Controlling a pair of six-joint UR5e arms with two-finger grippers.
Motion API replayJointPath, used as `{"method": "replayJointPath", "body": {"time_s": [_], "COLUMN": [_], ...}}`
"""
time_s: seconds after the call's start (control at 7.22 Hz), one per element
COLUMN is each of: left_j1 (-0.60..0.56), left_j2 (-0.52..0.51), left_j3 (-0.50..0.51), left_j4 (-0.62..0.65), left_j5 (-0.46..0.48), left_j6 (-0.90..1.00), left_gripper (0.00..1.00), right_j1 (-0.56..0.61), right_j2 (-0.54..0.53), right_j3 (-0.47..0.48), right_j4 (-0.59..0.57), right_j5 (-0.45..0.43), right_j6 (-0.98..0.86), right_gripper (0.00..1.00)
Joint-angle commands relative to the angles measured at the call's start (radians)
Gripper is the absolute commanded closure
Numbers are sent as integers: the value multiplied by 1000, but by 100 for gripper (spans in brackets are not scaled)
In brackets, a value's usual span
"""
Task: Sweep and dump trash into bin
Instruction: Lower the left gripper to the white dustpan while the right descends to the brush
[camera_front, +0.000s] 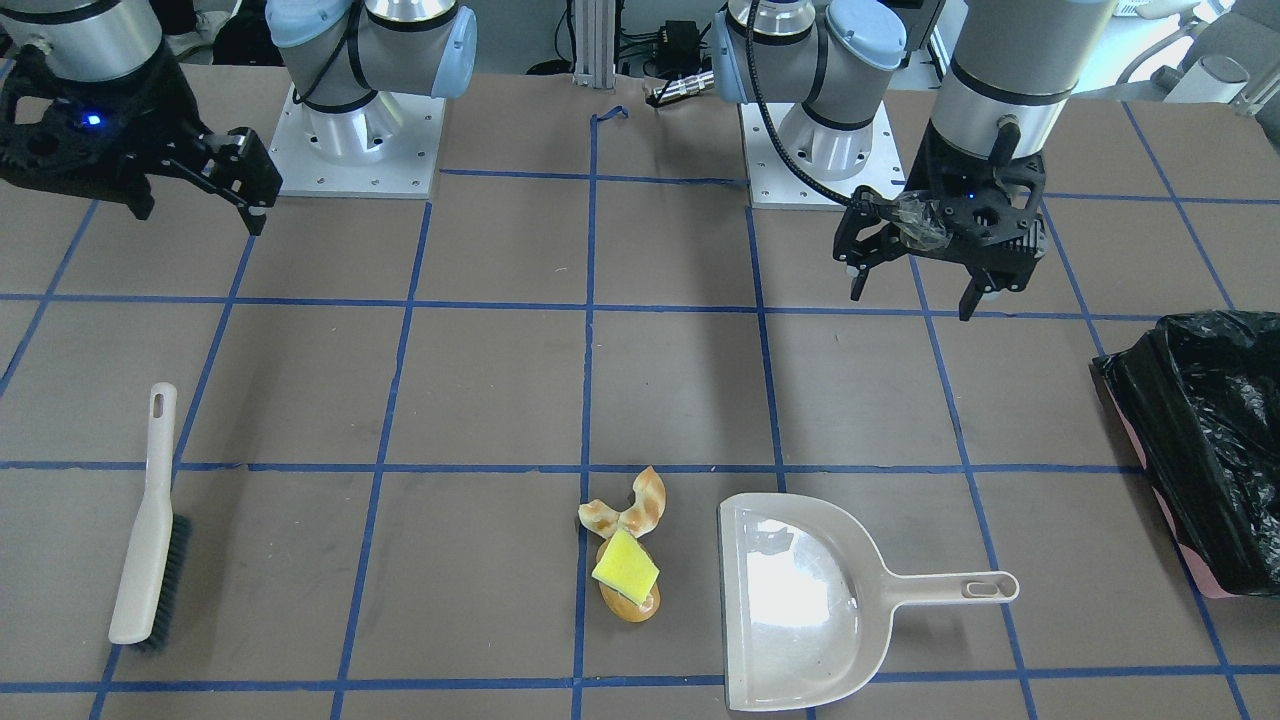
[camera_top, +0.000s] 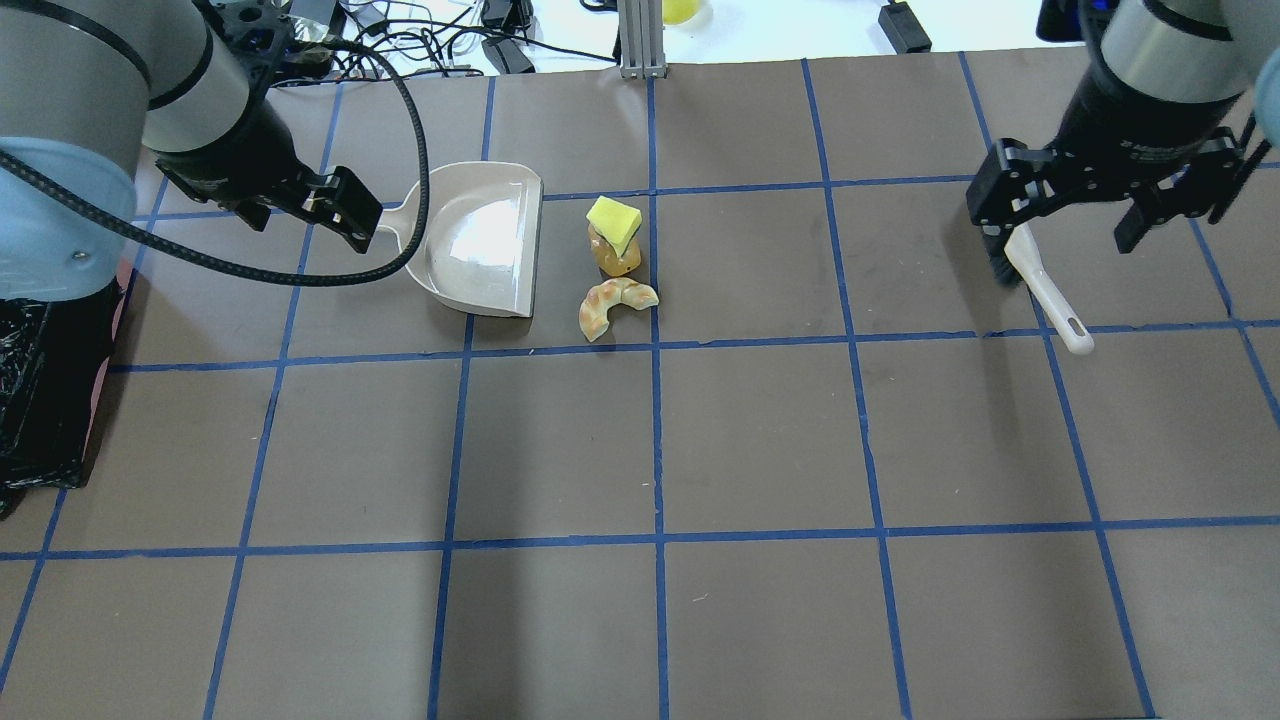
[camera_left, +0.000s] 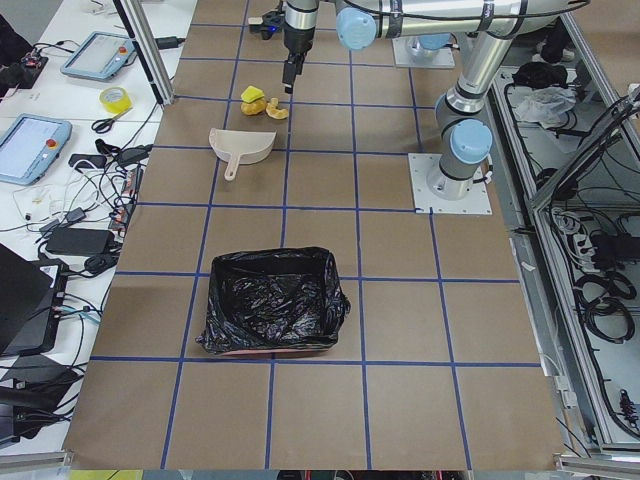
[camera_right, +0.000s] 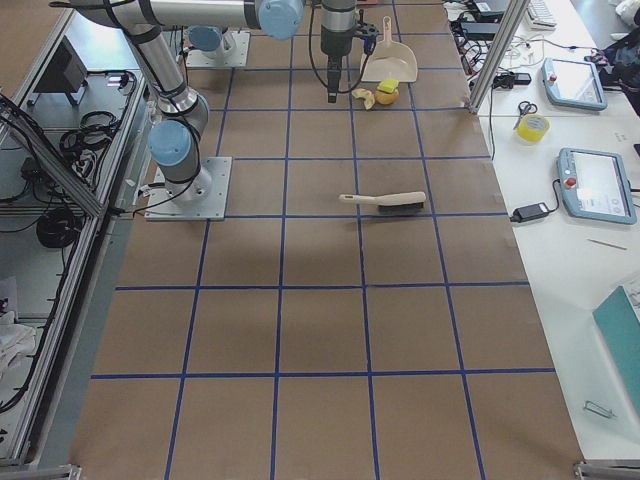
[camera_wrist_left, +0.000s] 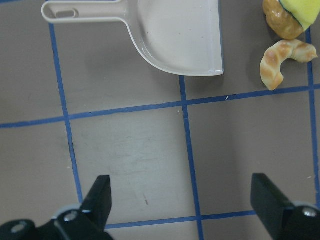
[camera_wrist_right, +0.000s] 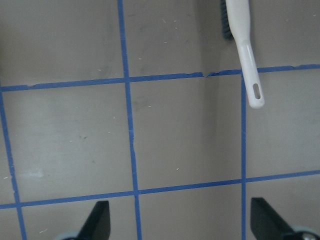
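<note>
Left claw (camera_front: 912, 298), mine: spread wide, holding nothing; dustpan (camera_front: 790, 620) ahead; pastry (camera_front: 630, 510), potato (camera_front: 632, 606), sponge (camera_front: 625, 570) ahead-right. Right claw (camera_front: 197, 215), mine: spread wide, holding nothing; brush (camera_front: 150, 520) ahead.

Overhead, the dustpan (camera_top: 480, 240) sits just beside the trash (camera_top: 611, 257) at 9 o'clock, closing that side. From 3 o'clock bare table (camera_top: 800, 420) runs to the brush (camera_top: 1045, 290). The bin (camera_top: 40, 400) stands well apart at 8 o'clock.
</note>
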Motion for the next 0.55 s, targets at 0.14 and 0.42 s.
{"method": "replayJointPath", "body": {"time_s": [0.14,0.42], "left_j1": [47,47], "left_j2": [-67,-123], "left_j3": [0,8], "left_j4": [45,73], "left_j5": [-1,-2], "left_j6": [571,753], "left_gripper": [0,0], "right_j1": [-149,-191], "right_j2": [53,146], "right_j3": [141,160], "right_j4": [-226,-341], "right_j5": [0,3], "right_j6": [-237,-376], "right_gripper": [0,0]}}
